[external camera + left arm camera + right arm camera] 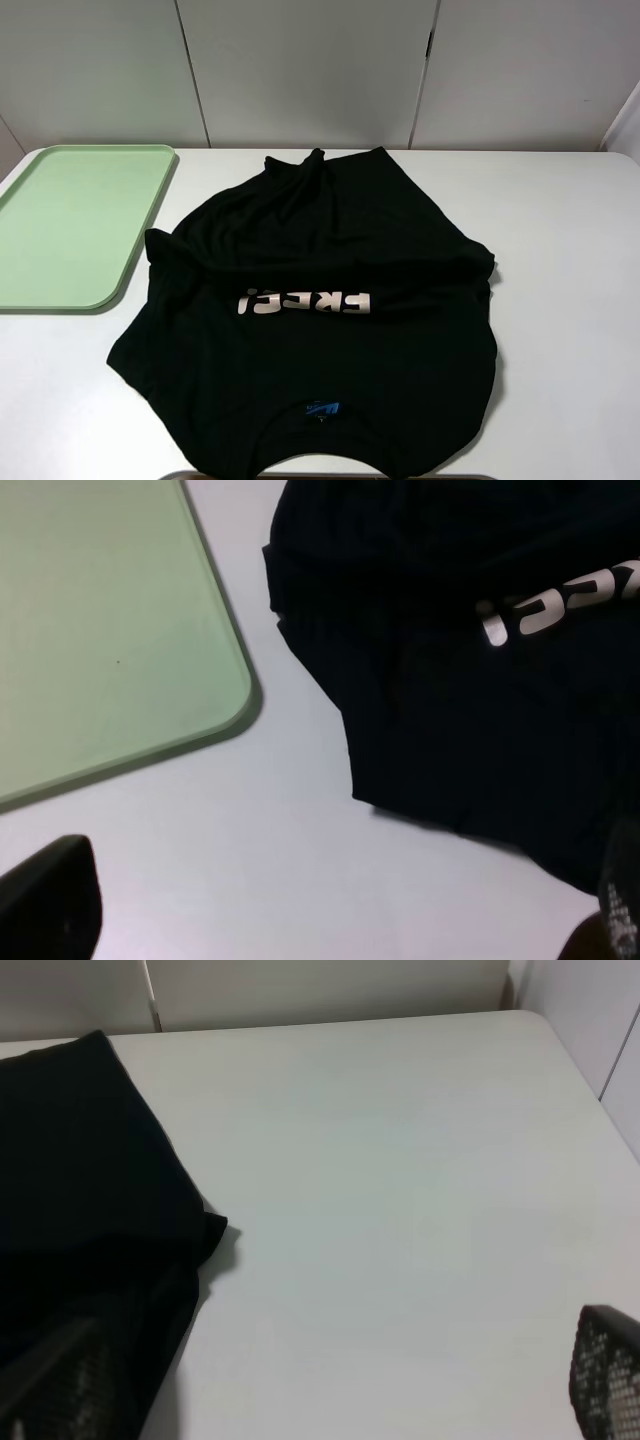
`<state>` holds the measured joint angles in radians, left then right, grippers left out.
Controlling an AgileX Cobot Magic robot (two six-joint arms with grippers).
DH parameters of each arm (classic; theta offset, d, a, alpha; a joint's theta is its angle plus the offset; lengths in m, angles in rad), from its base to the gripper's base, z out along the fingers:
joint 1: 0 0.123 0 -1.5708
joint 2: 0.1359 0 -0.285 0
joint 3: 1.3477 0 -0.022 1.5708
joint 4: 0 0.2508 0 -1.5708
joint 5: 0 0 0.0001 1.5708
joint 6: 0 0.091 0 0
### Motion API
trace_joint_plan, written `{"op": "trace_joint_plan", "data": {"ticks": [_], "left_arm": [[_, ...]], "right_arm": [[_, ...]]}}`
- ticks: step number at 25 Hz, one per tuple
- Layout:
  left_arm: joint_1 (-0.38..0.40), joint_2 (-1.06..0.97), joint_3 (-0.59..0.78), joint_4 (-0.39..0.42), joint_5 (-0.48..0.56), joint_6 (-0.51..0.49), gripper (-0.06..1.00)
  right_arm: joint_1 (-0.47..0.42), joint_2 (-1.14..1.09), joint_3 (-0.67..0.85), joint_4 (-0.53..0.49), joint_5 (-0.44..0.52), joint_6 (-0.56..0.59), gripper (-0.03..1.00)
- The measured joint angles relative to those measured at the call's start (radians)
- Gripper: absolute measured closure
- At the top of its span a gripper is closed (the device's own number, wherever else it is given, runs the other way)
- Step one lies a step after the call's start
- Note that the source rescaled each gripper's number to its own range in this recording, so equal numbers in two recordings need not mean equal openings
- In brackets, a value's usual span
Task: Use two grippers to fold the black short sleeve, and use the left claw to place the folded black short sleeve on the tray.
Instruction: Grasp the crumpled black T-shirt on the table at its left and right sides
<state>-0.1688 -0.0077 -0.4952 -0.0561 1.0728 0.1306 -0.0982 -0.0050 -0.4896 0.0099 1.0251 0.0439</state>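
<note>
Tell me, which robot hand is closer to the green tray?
Left. The left hand hangs near a corner of the tray; the right hand is at the opposite edge of the shirt, no tray in its view.

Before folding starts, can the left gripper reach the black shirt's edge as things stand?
Probably yes: the left gripper is open above the table, and the black short sleeve lies close by with nothing between them.

Bright, even light from above washes the white table (560, 300) and leaves the black short sleeve (320, 390) nearly featureless, its folds barely readable. Shadows along its edge are soft and short. The fingers of the left gripper (335, 895) and right gripper (330, 1375) are blurred at the frame edges.
</note>
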Motion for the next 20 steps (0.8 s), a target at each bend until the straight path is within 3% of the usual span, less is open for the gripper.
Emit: {"op": "trace_joint_plan", "data": {"ticks": [20], "left_arm": [[0.000,0.000,0.000,0.000,0.000,0.000,-0.06]], "right_arm": [[0.000,0.000,0.000,0.000,-0.001,0.000,-0.03]]}}
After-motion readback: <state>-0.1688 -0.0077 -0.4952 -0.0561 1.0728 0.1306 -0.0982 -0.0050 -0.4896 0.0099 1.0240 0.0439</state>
